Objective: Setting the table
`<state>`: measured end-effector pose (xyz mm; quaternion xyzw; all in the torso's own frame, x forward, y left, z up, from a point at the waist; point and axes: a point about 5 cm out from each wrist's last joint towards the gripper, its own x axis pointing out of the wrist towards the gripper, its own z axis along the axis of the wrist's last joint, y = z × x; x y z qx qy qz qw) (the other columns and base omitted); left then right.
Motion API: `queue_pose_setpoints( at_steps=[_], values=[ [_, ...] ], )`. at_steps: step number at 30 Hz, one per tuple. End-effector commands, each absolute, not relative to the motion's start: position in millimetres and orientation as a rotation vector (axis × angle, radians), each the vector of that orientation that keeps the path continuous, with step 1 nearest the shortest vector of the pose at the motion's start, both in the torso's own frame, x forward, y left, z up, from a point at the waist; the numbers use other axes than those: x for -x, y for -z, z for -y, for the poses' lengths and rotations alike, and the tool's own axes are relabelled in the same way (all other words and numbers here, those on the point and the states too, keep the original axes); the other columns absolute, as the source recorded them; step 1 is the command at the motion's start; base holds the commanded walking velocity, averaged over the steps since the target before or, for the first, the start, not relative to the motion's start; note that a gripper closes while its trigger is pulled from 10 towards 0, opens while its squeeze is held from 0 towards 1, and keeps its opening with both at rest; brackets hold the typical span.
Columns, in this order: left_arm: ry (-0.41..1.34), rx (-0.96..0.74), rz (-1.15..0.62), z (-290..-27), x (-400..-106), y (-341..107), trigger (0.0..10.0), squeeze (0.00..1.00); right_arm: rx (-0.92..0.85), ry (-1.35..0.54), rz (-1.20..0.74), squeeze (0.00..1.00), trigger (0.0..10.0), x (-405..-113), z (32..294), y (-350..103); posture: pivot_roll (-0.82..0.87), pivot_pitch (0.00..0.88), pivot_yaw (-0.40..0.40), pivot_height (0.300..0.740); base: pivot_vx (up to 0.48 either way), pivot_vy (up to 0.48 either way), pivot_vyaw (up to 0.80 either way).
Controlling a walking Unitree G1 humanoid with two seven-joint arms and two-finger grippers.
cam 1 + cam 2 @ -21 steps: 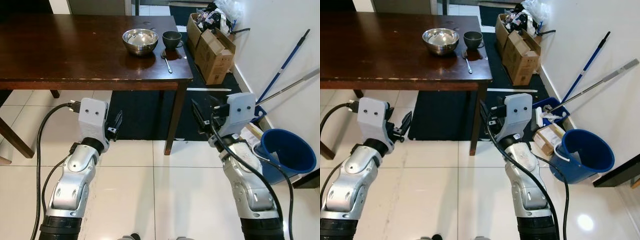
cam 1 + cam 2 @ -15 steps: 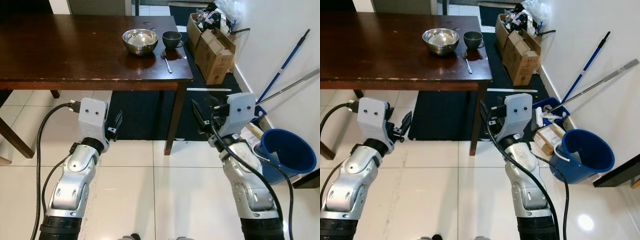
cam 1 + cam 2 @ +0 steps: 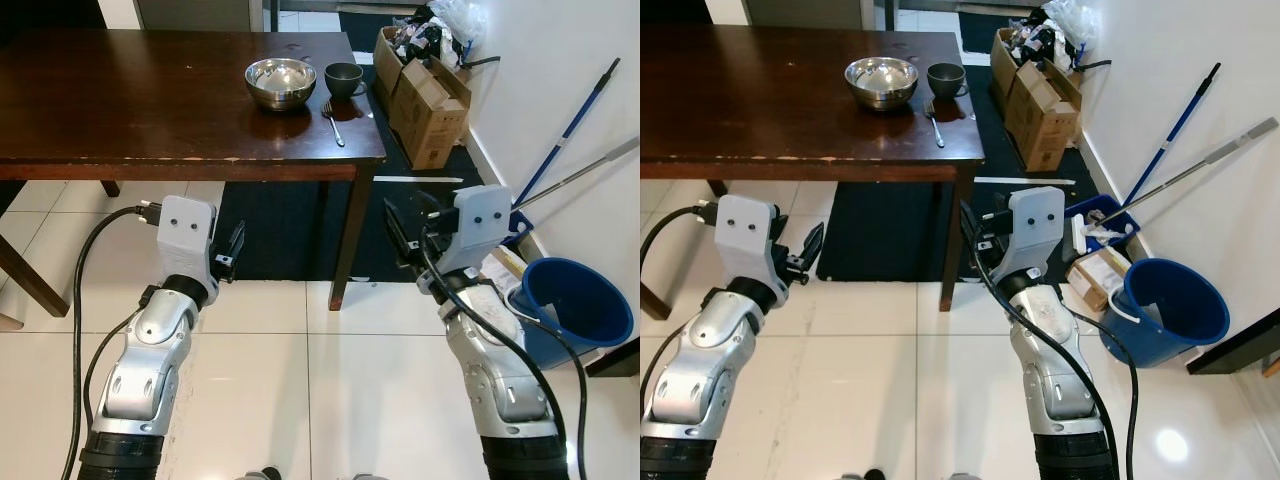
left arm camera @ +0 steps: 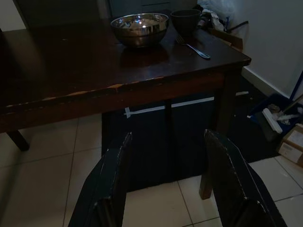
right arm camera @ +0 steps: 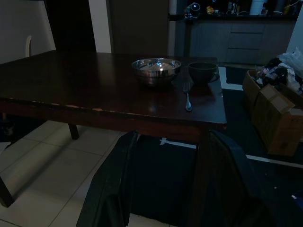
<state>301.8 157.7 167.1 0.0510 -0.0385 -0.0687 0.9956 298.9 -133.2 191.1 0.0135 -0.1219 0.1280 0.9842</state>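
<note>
A dark wooden table stands ahead on white tiles; near its right far corner sit a steel bowl, a dark cup just beside it, and a fork lying in front of the cup, nearer the table's edge; a dark rug lies under that end. Both silver arms reach forward below the table's edge; the left gripper and the right gripper hang over the floor, holding nothing. Along the right wall stand cardboard boxes, a blue bucket, and two leaning mop handles.
</note>
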Motion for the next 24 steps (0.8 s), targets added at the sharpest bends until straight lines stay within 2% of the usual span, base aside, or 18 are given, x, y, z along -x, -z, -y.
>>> queue_pose_setpoints(
  at_steps=[1,12,24],
  values=[
    [0.138,-0.111,0.055,-157.8,-301.7,-162.0,10.0,0.03,-0.023,-0.245,0.236,0.00,10.0,-298.7,136.4,-188.2,-0.11,0.004,0.045,0.740,0.000,0.000,0.00],
    [0.137,-0.112,0.056,-158.1,-302.1,-162.1,10.0,0.03,-0.018,-0.247,0.236,0.00,10.0,-299.2,136.1,-188.3,-0.11,0.002,0.045,0.740,0.000,0.000,0.00],
    [0.137,-0.114,0.052,-158.0,-302.1,-161.5,10.0,0.02,-0.020,-0.232,0.227,0.00,10.0,-301.3,137.9,-187.3,-0.11,0.000,0.047,0.740,0.000,0.000,0.77]
  ],
)
